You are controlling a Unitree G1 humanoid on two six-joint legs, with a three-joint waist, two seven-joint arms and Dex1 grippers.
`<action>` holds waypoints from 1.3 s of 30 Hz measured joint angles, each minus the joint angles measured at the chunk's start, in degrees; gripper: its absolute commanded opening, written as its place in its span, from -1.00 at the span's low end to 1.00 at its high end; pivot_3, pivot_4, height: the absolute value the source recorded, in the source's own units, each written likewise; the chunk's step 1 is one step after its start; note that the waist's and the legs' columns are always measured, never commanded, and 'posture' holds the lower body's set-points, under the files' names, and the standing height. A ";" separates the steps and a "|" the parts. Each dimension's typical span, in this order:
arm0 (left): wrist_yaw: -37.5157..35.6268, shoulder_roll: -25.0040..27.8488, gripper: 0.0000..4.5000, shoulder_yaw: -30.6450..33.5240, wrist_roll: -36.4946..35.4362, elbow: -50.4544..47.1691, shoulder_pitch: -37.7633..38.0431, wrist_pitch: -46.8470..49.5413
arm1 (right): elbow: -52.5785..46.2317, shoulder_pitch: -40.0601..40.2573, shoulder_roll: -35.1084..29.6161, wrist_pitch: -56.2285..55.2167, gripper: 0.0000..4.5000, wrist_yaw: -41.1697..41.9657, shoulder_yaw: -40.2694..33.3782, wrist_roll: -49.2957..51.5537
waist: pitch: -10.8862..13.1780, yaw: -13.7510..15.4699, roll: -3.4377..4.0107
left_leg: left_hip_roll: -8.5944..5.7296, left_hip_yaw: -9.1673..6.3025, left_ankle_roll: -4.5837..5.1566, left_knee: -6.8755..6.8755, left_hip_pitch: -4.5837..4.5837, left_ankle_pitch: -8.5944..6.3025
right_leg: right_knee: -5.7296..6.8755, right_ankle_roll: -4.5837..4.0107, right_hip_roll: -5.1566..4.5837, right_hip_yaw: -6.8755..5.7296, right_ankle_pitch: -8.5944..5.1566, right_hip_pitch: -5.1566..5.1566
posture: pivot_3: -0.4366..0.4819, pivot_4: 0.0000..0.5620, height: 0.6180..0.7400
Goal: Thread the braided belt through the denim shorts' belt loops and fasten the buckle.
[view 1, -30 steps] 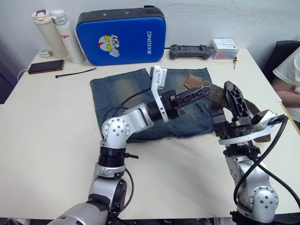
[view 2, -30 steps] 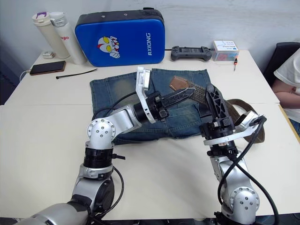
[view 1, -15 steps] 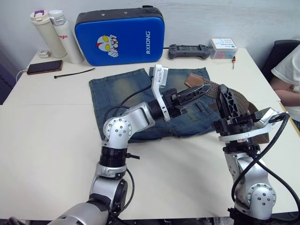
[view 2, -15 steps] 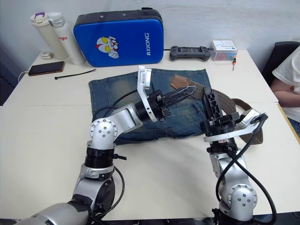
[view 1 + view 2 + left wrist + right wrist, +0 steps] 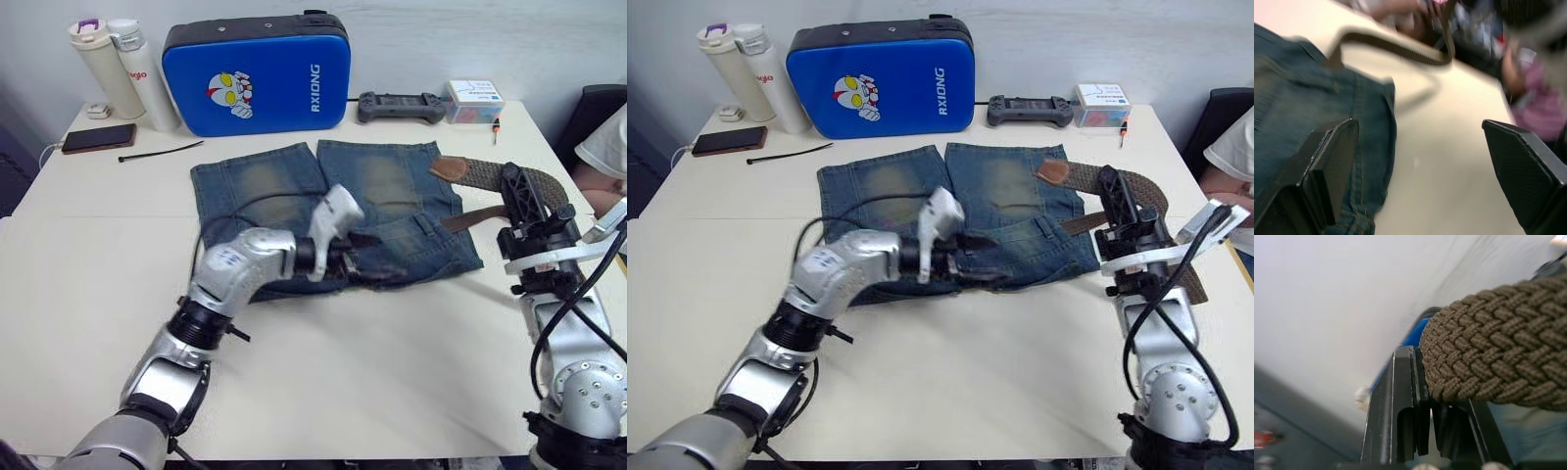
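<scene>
Your right gripper (image 5: 521, 201) has its fingers clamped on the braided belt (image 5: 482, 176), whose length runs leftward from those fingers over the denim shorts (image 5: 392, 196). Left gripper (image 5: 1420, 166) gapes wide, well above the waistband side.

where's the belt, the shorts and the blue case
belt (image 5: 487, 173), left eye view, on the braided strap just past its tan tip
shorts (image 5: 263, 186), left eye view, on the faded patch of one leg
blue case (image 5: 274, 83), left eye view, on its front face
</scene>
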 measured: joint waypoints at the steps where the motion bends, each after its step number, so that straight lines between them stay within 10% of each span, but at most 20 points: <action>1: -0.76 -1.49 0.99 -2.35 2.71 2.83 -1.20 -2.32 | 0.11 0.02 -1.50 0.76 -1.00 -0.63 -0.44 -0.70 | 0.00 0.03 0.00 | 0.00 -0.01 0.02 -0.02 -0.02 0.01 | -0.01 0.01 0.01 -0.01 0.00 -0.01 | -0.05 -0.47 1.00; 11: -0.42 -13.46 0.99 -7.53 23.18 34.21 -11.30 -25.63 | -4.21 5.66 -14.49 9.12 -1.00 -5.03 -4.06 -2.68 | 0.01 0.35 -0.01 | 0.01 0.24 0.17 0.05 -0.76 0.06 | 0.48 0.07 0.12 0.10 0.04 -0.83 | -0.05 -0.47 1.00; 21: -6.50 -13.95 -0.99 -6.21 30.60 41.73 -13.14 -37.38 | -6.91 7.87 -22.23 12.92 -1.00 -5.51 -10.89 -0.74 | 0.03 0.56 -0.07 | 0.01 0.33 0.42 0.12 -0.62 -0.06 | 0.43 0.18 0.12 0.21 0.10 -0.75 | -0.05 -0.47 1.00; 33: -34.24 14.18 -0.99 -2.91 23.46 5.80 4.70 -28.08 | -6.23 12.50 -26.70 18.86 -1.00 -3.53 -11.94 9.92 | 0.00 -1.15 -0.02 | 0.23 0.32 0.19 0.04 -0.45 0.07 | 0.66 0.03 0.25 0.26 0.09 -0.69 | -0.05 -0.47 1.00; 39: -35.05 16.51 -0.99 0.06 21.63 2.38 7.40 -26.26 | -10.58 16.59 -24.47 18.70 -1.00 -6.62 -7.50 14.21 | 0.01 -0.73 -0.03 | 0.21 0.18 0.37 0.25 -0.60 -0.03 | 0.65 0.03 0.19 0.15 0.10 -0.69 | -0.05 -0.47 1.00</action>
